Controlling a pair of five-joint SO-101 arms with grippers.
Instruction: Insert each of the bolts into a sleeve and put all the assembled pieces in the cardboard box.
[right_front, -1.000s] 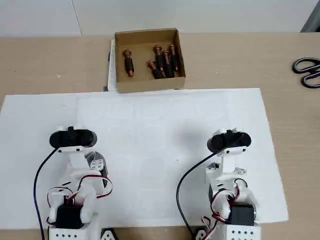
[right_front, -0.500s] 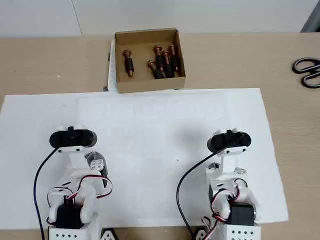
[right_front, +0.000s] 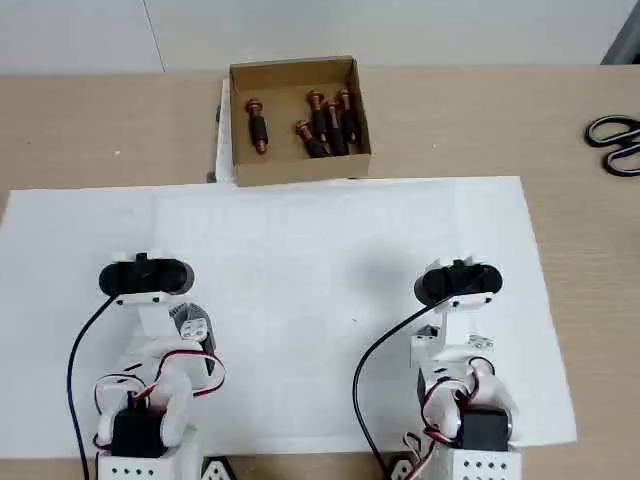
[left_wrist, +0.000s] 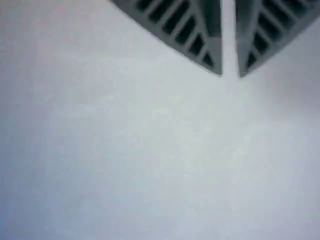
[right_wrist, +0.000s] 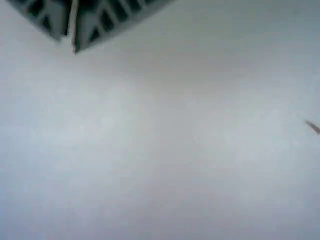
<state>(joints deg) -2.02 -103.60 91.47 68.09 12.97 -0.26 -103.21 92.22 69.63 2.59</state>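
Note:
The cardboard box (right_front: 240, 160) stands at the far middle of the table. Several copper bolts in black sleeves lie in it: one alone (right_front: 258, 126) and a cluster (right_front: 328, 124) beside it. Both arms are folded back at the near edge, on the white paper (right_front: 300, 250). My left gripper (left_wrist: 229, 75) hangs just above the paper, its grey ribbed fingers (left_wrist: 195, 35) shut with only a thin slit between them. My right gripper (right_wrist: 68, 44) is likewise shut and holds nothing over the bare paper.
Black scissors (right_front: 614, 142) lie at the far right on the wooden table (right_front: 100, 130). A white card (right_front: 224, 150) sticks out from under the box's left side. The left arm (right_front: 145, 280) and right arm (right_front: 456, 285) sit over the paper's near half.

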